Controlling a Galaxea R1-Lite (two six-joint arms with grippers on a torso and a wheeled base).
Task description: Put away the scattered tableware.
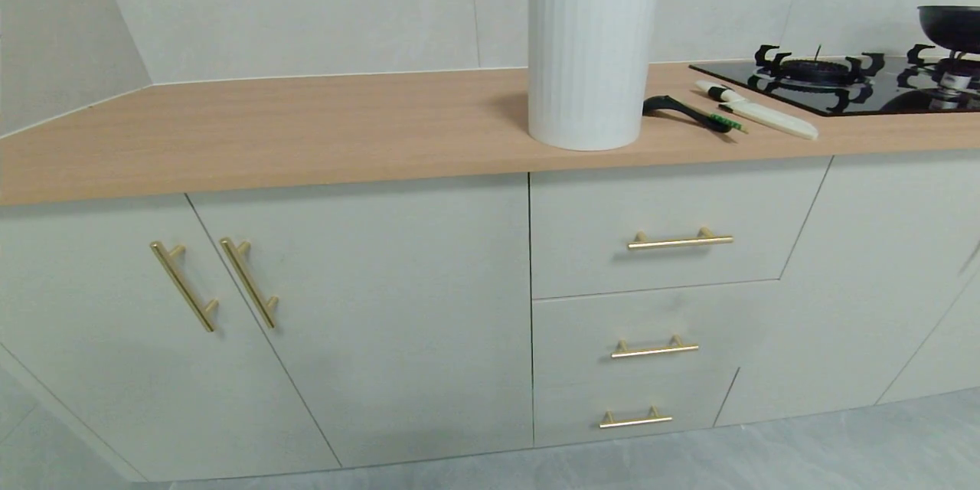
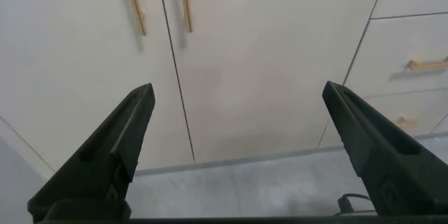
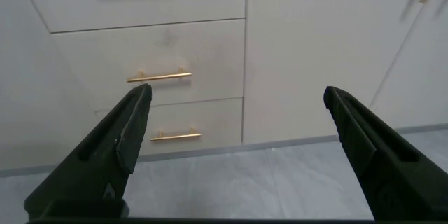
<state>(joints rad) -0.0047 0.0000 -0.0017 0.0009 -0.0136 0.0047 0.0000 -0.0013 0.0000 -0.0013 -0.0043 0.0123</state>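
On the wooden countertop (image 1: 306, 130) stands a tall white ribbed holder (image 1: 589, 50). Just to its right lie a black utensil with a green-striped handle (image 1: 689, 113) and a white knife (image 1: 758, 111) with a black band on its handle, both flat on the counter beside the hob. My left gripper (image 2: 238, 98) hangs open, low in front of the double cabinet doors (image 2: 175, 56), with nothing between its fingers. My right gripper (image 3: 234, 98) is open too, facing the lower drawers (image 3: 157, 77), and holds nothing.
A black gas hob (image 1: 842, 80) with a dark pan (image 1: 949, 23) sits at the counter's right end. Below are three drawers with gold handles (image 1: 680, 241) and two doors with gold handles (image 1: 214, 287). Grey floor (image 1: 689, 459) lies below.
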